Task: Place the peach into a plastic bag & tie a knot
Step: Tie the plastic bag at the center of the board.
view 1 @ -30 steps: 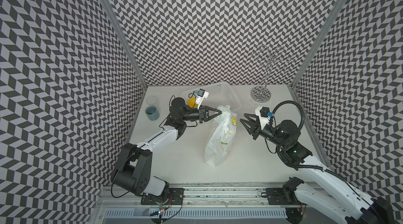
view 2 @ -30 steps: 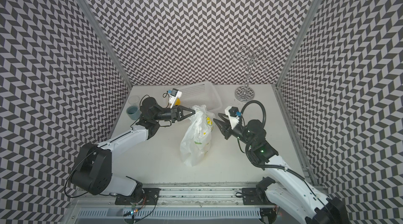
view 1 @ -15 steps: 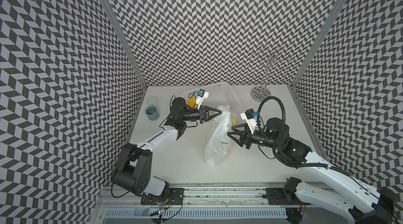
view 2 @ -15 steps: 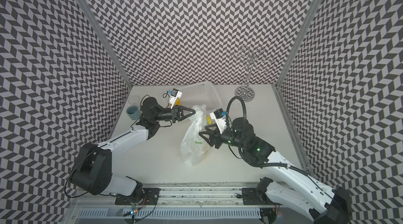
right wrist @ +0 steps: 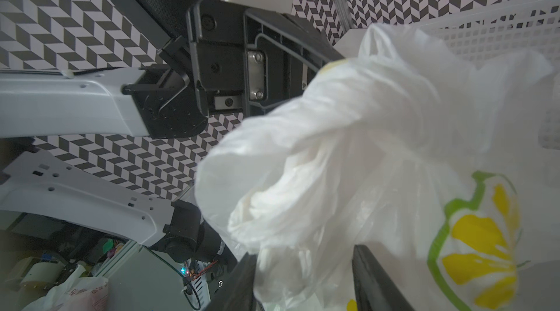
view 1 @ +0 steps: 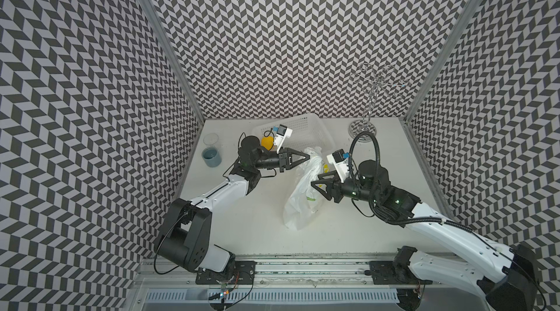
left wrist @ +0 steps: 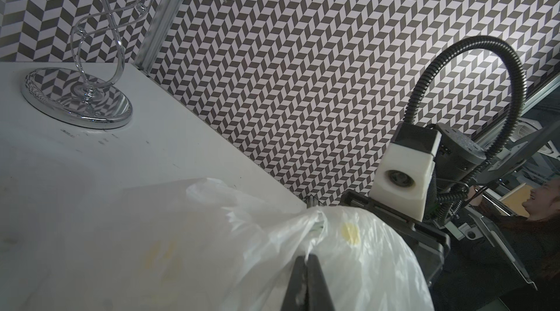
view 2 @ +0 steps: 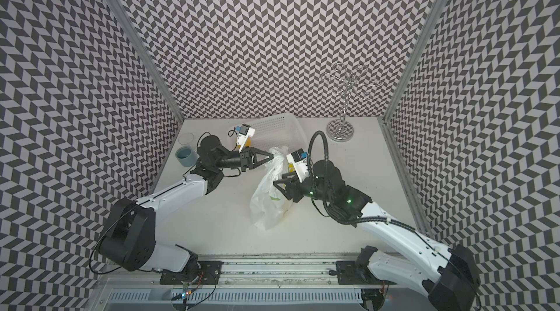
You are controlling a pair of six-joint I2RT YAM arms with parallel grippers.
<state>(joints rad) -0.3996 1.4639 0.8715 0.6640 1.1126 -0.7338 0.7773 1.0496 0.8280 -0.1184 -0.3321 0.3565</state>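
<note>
Two arms meet at the plastic bag [view 1: 298,203], which rests on the worktop [view 1: 242,221] between them, just beside the white basket [view 1: 306,130]. You see the left gripper [view 1: 307,158] with its fingers [left wrist: 316,285] pinched tight on the bag's bunched top, holding it up. The right gripper [view 1: 315,181] has its fingers [right wrist: 372,279] apart, astride the gathered plastic lower down. Whether the peach is inside, you cannot tell.

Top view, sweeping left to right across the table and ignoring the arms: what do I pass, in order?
clear cup with blue bottom → yellow round item → plastic bag → chrome wire stand. The white basket is left out because it overlaps several of these.
</note>
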